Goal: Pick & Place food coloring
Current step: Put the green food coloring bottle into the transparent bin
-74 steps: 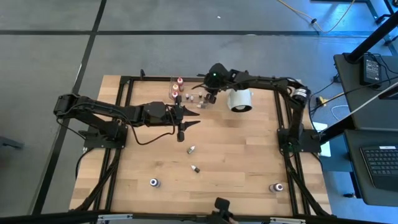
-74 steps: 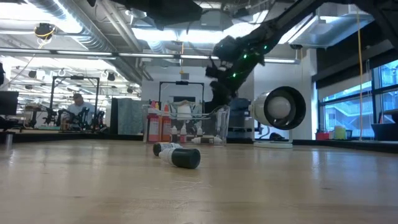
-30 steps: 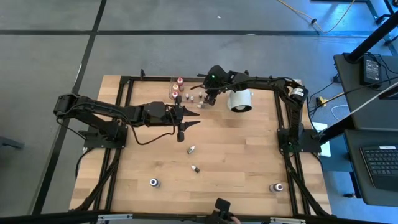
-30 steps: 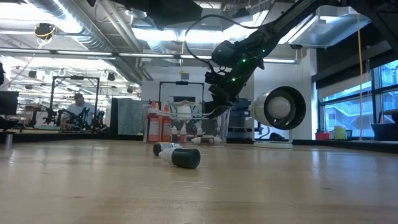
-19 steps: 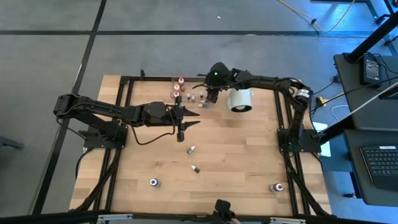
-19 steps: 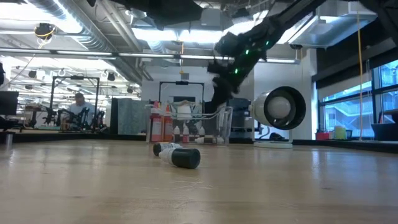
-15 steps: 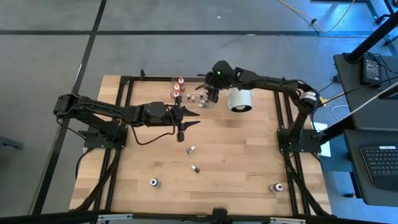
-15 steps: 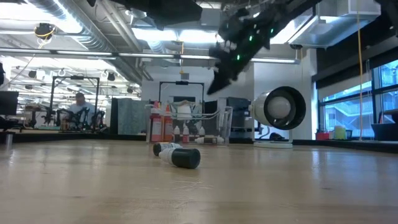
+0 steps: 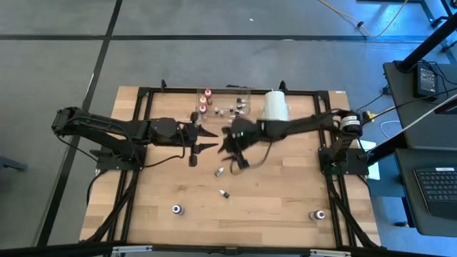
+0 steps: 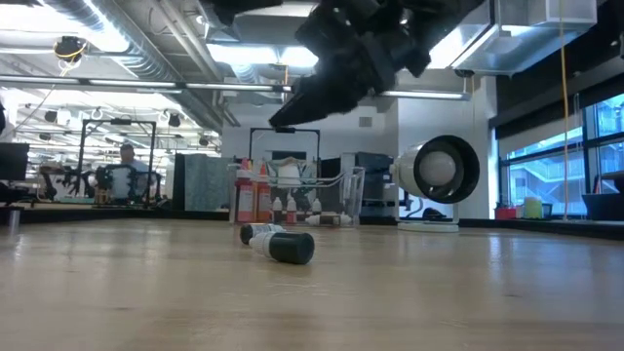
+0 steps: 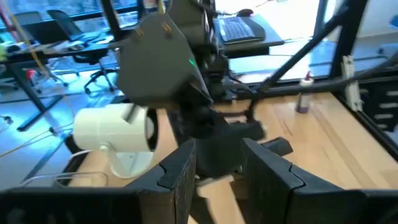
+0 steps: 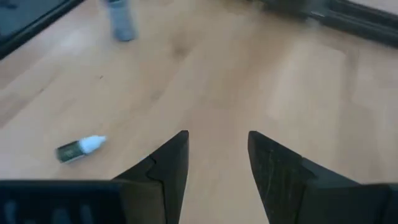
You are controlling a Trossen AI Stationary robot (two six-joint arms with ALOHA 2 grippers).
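Observation:
Several food coloring bottles, some with red tops (image 9: 207, 93), stand in the clear tray (image 9: 246, 91) at the far edge. Two small ones lie on the wood at the table's middle (image 9: 220, 171) (image 9: 224, 193). Two stand near the near edge (image 9: 176, 209) (image 9: 316, 215). My right gripper (image 9: 234, 155) hangs open above the table's middle, slanting down, just far of the lying bottle (image 12: 81, 149). My left gripper (image 9: 206, 140) is open and level, left of the right one, with nothing between its fingers (image 11: 180, 177).
A big white cylinder (image 9: 275, 107) lies at the far edge beside the tray. A black frame (image 9: 146, 107) runs round the table. Bare wood lies on the near half between the loose bottles. In the low view, a person shows in the room beyond.
My right gripper has risen from the tray at the far edge and swung toward the near edge to the table's middle, turning as it went. My left gripper has drawn back a little toward the left edge. The bottles have kept still.

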